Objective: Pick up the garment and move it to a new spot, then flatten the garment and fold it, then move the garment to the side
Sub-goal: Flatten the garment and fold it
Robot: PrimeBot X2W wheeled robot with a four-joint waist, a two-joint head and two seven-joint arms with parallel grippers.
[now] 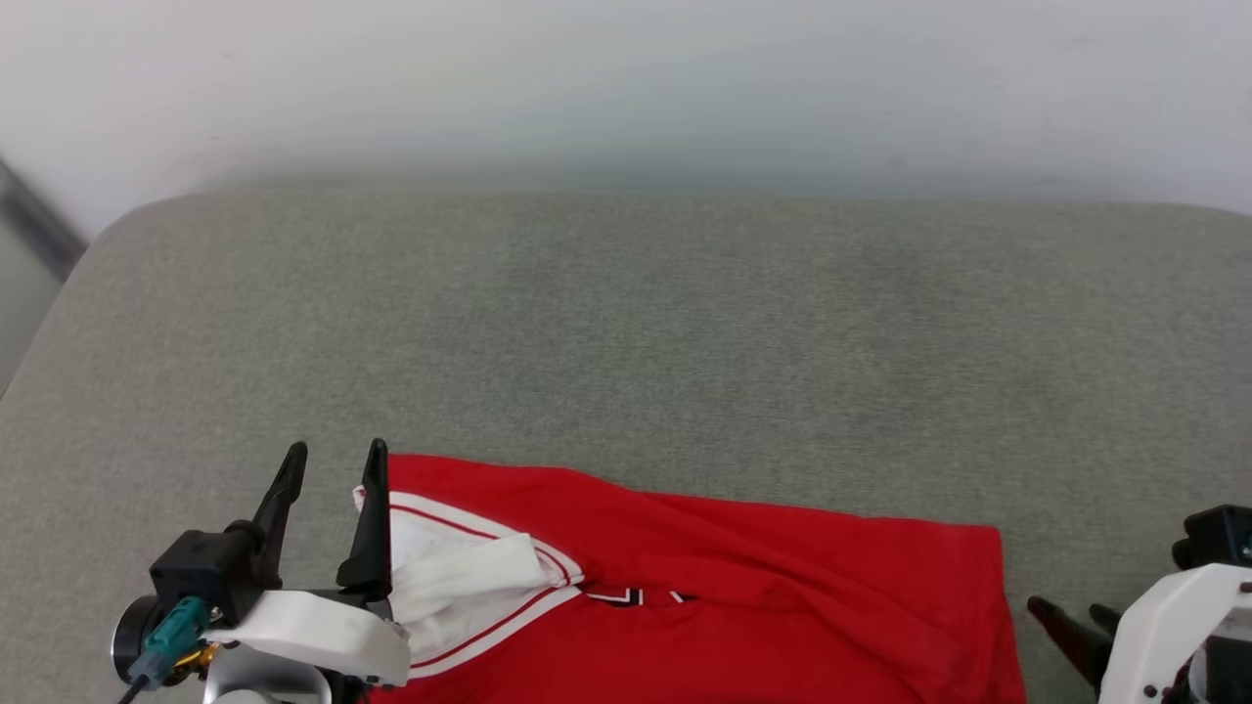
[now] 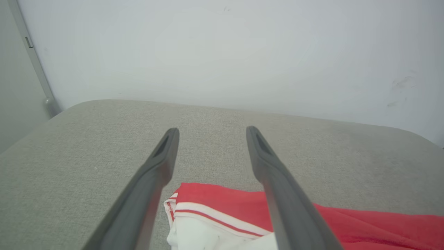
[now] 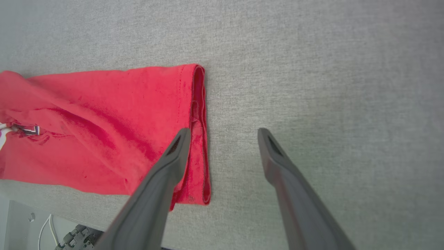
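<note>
The left gripper (image 1: 336,450) had its two dark fingers (image 2: 156,173) spread apart with nothing clamped between them. In the head view the inner finger stood at the edge of the white sleeve (image 1: 460,577); contact could not be confirmed. The right gripper (image 1: 1068,611) was likewise spread and held nothing. In the right wrist view (image 3: 224,132) one finger lay across the line of the hem (image 3: 198,104) and the other over bare fabric. In the head view it stood just beside the hem end, apart from the cloth. The garment (image 1: 782,577), red with red-and-white striped trim (image 2: 222,215), lay between the two grippers on the near part of the grey upholstered surface (image 1: 626,323). The sleeve end faced the left gripper and the hem end faced the right. The red cloth showed long creases, and a fragment of black, white-outlined lettering (image 1: 626,594) was visible at a fold. A pale wall (image 1: 626,78) stood behind the surface.
</note>
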